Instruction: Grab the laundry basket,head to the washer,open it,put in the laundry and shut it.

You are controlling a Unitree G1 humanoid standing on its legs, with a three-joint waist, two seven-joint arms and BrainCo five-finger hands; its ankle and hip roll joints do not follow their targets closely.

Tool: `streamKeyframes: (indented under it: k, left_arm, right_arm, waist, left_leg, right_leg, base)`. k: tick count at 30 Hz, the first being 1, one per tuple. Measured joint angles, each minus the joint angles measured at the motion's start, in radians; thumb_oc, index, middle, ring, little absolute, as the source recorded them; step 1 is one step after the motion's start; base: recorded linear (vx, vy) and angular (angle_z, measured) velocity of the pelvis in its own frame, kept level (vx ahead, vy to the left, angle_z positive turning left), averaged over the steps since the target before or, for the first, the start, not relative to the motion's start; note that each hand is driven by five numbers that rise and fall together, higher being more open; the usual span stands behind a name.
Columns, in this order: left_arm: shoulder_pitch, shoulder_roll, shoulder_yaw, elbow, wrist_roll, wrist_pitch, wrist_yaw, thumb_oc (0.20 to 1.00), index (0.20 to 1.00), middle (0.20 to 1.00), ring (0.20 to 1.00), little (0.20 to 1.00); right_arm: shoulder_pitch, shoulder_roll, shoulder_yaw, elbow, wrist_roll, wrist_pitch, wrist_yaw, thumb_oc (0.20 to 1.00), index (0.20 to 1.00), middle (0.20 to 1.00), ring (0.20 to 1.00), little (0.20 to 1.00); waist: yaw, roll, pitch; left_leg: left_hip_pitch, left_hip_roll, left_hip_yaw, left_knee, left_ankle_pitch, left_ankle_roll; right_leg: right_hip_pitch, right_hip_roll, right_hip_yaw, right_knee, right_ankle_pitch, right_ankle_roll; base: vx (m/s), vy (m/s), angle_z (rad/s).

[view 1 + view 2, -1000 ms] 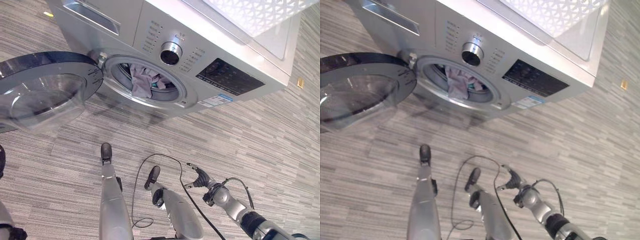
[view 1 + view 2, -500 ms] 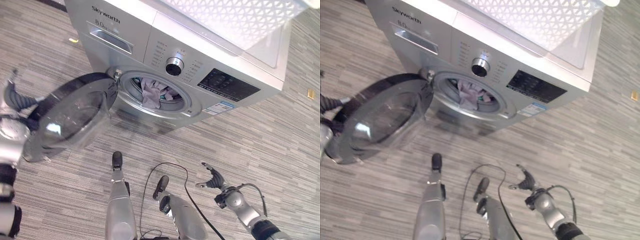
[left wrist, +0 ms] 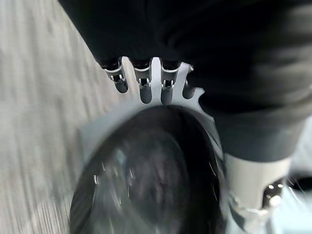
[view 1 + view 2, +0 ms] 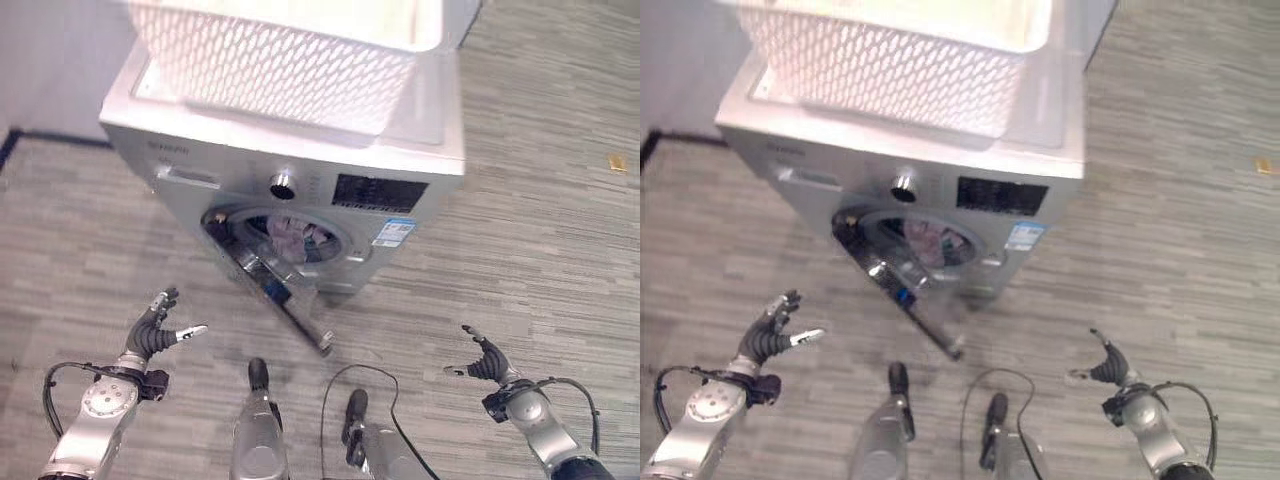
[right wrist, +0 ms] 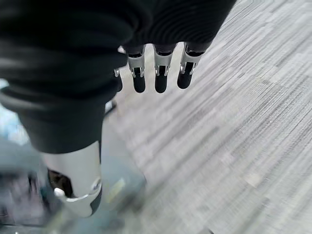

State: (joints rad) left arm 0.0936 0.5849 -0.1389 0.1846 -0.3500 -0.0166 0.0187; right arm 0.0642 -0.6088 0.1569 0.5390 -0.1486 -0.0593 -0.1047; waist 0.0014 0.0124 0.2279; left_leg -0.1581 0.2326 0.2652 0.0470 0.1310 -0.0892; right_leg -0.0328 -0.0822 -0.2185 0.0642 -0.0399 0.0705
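The silver washer [image 4: 400,130] stands ahead of me with the white laundry basket [image 4: 290,55] on its top. Its round glass door [image 4: 278,292] stands half-way swung, edge-on to me, and pale and teal laundry [image 4: 295,235] shows inside the drum. My left hand [image 4: 155,330] is open at the lower left, a short way off the door and touching nothing. In the left wrist view its fingers [image 3: 145,87] point at the door's dark glass [image 3: 146,180]. My right hand [image 4: 485,362] is open at the lower right, over bare floor, with its fingers [image 5: 158,73] straight.
Grey striped floor [image 4: 540,250] runs all round the washer. A pale wall with a dark skirting [image 4: 12,140] lies to the washer's left. A small yellow mark [image 4: 618,162] sits on the floor at the far right.
The camera has pulled back and up. The door has swung from wide open towards the washer, and my left hand has come away from it. The right hand stays low and open.
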Motion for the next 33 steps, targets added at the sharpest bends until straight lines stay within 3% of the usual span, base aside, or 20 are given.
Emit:
streamKeyframes:
  k: [4, 5, 6, 8, 9, 12, 13, 16, 18, 19, 20, 21, 25, 29, 30, 33]
  left_arm:
    - [-0.277, -0.185, -0.236, 0.137, -0.002, 0.001, 0.014, 1.0, 1.0, 1.0, 1.0, 1.0]
    - [-0.354, -0.25, -0.306, 0.141, -0.021, 0.0, 0.027, 1.0, 1.0, 1.0, 1.0, 1.0]
    - [-0.525, -0.394, -0.407, 0.197, -0.11, -0.001, 0.074, 1.0, 1.0, 1.0, 1.0, 1.0]
    - [-0.631, -0.49, -0.474, 0.164, -0.157, -0.029, 0.099, 1.0, 1.0, 1.0, 1.0, 1.0]
    - [-0.641, -0.491, -0.475, 0.087, -0.159, -0.056, 0.1, 1.0, 1.0, 1.0, 1.0, 1.0]
    - [-0.513, -0.4, -0.421, -0.194, -0.16, -0.112, 0.101, 1.0, 1.0, 1.0, 1.0, 1.0]
    - [-0.413, -0.337, -0.369, -0.246, -0.159, -0.138, 0.095, 1.0, 1.0, 1.0, 1.0, 1.0]
    - [-0.125, -0.173, -0.244, -0.254, -0.161, -0.148, 0.038, 1.0, 1.0, 1.0, 1.0, 1.0]
    - [0.09, -0.071, -0.174, -0.21, -0.151, -0.154, 0.003, 1.0, 1.0, 1.0, 1.0, 1.0]
    - [0.175, -0.031, -0.145, -0.172, -0.15, -0.154, -0.005, 1.0, 1.0, 1.0, 1.0, 1.0]
    - [0.203, 0.0, -0.153, -0.118, -0.147, -0.153, -0.012, 1.0, 1.0, 1.0, 1.0, 1.0]
    - [0.242, 0.008, -0.138, -0.066, -0.14, -0.169, -0.036, 1.0, 1.0, 1.0, 1.0, 1.0]
    - [0.301, -0.047, -0.072, 0.21, -0.082, -0.197, -0.052, 1.0, 1.0, 1.0, 1.0, 1.0]
    - [0.236, -0.097, -0.059, 0.426, 0.015, -0.231, -0.027, 1.0, 1.0, 1.0, 1.0, 1.0]
    - [0.163, -0.158, -0.033, 0.571, 0.049, -0.248, -0.011, 1.0, 1.0, 1.0, 1.0, 1.0]
    - [0.102, -0.245, -0.024, 0.773, 0.099, -0.251, 0.05, 1.0, 1.0, 1.0, 1.0, 1.0]
  right_arm:
    - [0.011, 0.041, 0.026, 0.112, -0.004, 0.018, -0.002, 1.0, 1.0, 1.0, 1.0, 1.0]
    - [0.025, 0.056, 0.042, 0.113, -0.004, 0.014, -0.008, 1.0, 1.0, 1.0, 1.0, 1.0]
    - [0.044, 0.102, 0.06, 0.14, -0.003, 0.018, -0.027, 1.0, 1.0, 1.0, 1.0, 1.0]
    - [0.078, 0.126, 0.091, 0.139, -0.002, 0.015, -0.028, 1.0, 1.0, 1.0, 1.0, 1.0]
    - [0.102, 0.127, 0.09, 0.136, -0.001, 0.015, -0.031, 1.0, 1.0, 1.0, 1.0, 1.0]
    - [0.175, 0.127, 0.087, 0.138, 0.001, 0.015, -0.049, 1.0, 1.0, 1.0, 1.0, 1.0]
    - [0.203, 0.127, 0.087, 0.14, 0.002, 0.014, -0.049, 1.0, 1.0, 1.0, 1.0, 1.0]
    - [0.205, 0.139, 0.09, 0.144, 0.016, -0.008, -0.046, 1.0, 1.0, 1.0, 1.0, 1.0]
    - [0.21, 0.153, 0.109, 0.153, 0.015, -0.012, -0.04, 1.0, 1.0, 1.0, 1.0, 1.0]
    - [0.204, 0.165, 0.114, 0.154, 0.015, -0.024, -0.038, 1.0, 1.0, 1.0, 1.0, 1.0]
    - [0.215, 0.171, 0.12, 0.167, 0.015, -0.035, -0.024, 1.0, 1.0, 1.0, 1.0, 1.0]
    - [0.201, 0.169, 0.147, 0.176, 0.015, -0.037, -0.015, 1.0, 1.0, 1.0, 1.0, 1.0]
    - [0.149, 0.209, 0.182, 0.196, 0.015, -0.076, 0.019, 1.0, 1.0, 1.0, 1.0, 1.0]
    - [0.091, 0.226, 0.209, 0.242, 0.014, -0.101, 0.019, 1.0, 1.0, 1.0, 1.0, 1.0]
    - [0.067, 0.249, 0.221, 0.329, 0.012, -0.096, 0.018, 1.0, 1.0, 1.0, 1.0, 1.0]
    - [0.026, 0.279, 0.223, 0.449, -0.009, -0.096, 0.004, 1.0, 1.0, 1.0, 1.0, 1.0]
  waist:
    - [-0.019, 0.002, -0.059]
    - [-0.054, -0.012, -0.067]
    - [-0.095, -0.031, -0.078]
    - [-0.139, -0.041, -0.097]
    - [-0.156, -0.038, -0.101]
    - [-0.152, -0.013, -0.116]
    - [-0.123, 0.006, -0.127]
    - [-0.085, 0.031, -0.142]
    - [-0.019, 0.04, -0.141]
    - [-0.005, 0.036, -0.139]
    - [0.023, 0.035, -0.136]
    - [0.058, 0.038, -0.133]
    - [0.125, 0.032, -0.124]
    - [0.154, 0.034, -0.125]
    - [0.145, 0.035, -0.131]
    - [0.151, 0.042, -0.136]
  left_leg:
    - [0.033, 0.003, -0.008, -0.021, 0.007, -0.01]
    - [0.033, 0.009, -0.001, -0.02, 0.009, -0.012]
    - [0.035, 0.009, -0.017, -0.031, 0.017, -0.011]
    - [0.039, 0.005, -0.021, -0.049, 0.022, -0.014]
    - [0.048, 0.006, -0.017, -0.058, 0.024, -0.014]
    - [0.062, 0.014, -0.017, -0.068, 0.034, -0.022]
    - [0.067, 0.016, -0.024, -0.069, 0.035, -0.023]
    - [0.068, 0.016, -0.038, -0.072, 0.025, -0.012]
    - [0.071, 0.006, -0.045, -0.083, 0.024, -0.01]
    - [0.07, 0.003, -0.053, -0.084, 0.024, -0.01]
    - [0.067, -0.005, -0.068, -0.085, 0.025, -0.009]
    - [0.071, -0.018, -0.08, -0.087, 0.025, -0.008]
    - [0.063, -0.059, -0.147, -0.085, 0.028, 0.0]
    - [0.058, -0.074, -0.172, -0.084, 0.037, 0.002]
    - [0.053, -0.071, -0.201, -0.088, 0.042, 0.0]
    - [0.05, -0.071, -0.222, -0.087, 0.044, 0.0]
  right_leg:
    - [0.026, 0.006, -0.01, 0.01, -0.015, -0.002]
    - [0.016, 0.011, -0.008, 0.018, -0.016, -0.005]
    - [0.033, 0.016, -0.02, 0.019, -0.023, -0.003]
    - [0.036, 0.019, -0.025, 0.026, -0.022, -0.004]
    - [0.038, 0.022, -0.023, 0.023, -0.022, -0.004]
    - [0.054, 0.034, -0.026, -0.008, -0.007, -0.017]
    - [0.065, 0.036, -0.033, -0.014, -0.009, -0.016]
    - [0.067, 0.036, -0.04, -0.016, -0.029, -0.011]
    - [0.071, 0.031, -0.05, -0.007, -0.037, -0.011]
    - [0.075, 0.027, -0.059, -0.008, -0.041, -0.011]
    - [0.084, 0.019, -0.078, -0.002, -0.05, -0.003]
    - [0.092, 0.01, -0.092, 0.007, -0.059, 0.0]
    - [0.119, -0.025, -0.15, 0.032, -0.091, 0.017]
    - [0.134, -0.02, -0.167, 0.039, -0.096, 0.021]
    - [0.14, -0.022, -0.191, 0.034, -0.097, 0.019]
    - [0.158, -0.011, -0.211, 0.032, -0.103, 0.012]
  base:
    - [0.0, -0.058, 0.05]
    - [0.08, -0.091, 0.06]
    - [0.06, -0.08, 0.1]
    - [0.02, -0.043, 0.03]
    - [0.0, -0.016, -0.16]
    - [0.01, 0.006, 0.01]
    - [0.01, 0.017, 0.15]
    - [0.01, 0.021, 0.11]
    - [0.0, 0.022, 0.21]
    - [0.0, 0.023, 0.39]
    - [-0.02, 0.02, 0.52]
    - [-0.05, 0.011, 0.6]
    - [-0.06, 0.008, 0.55]
    - [-0.07, 0.003, 0.2]
    - [-0.04, -0.016, 0.45]
    - [-0.04, -0.025, 0.26]
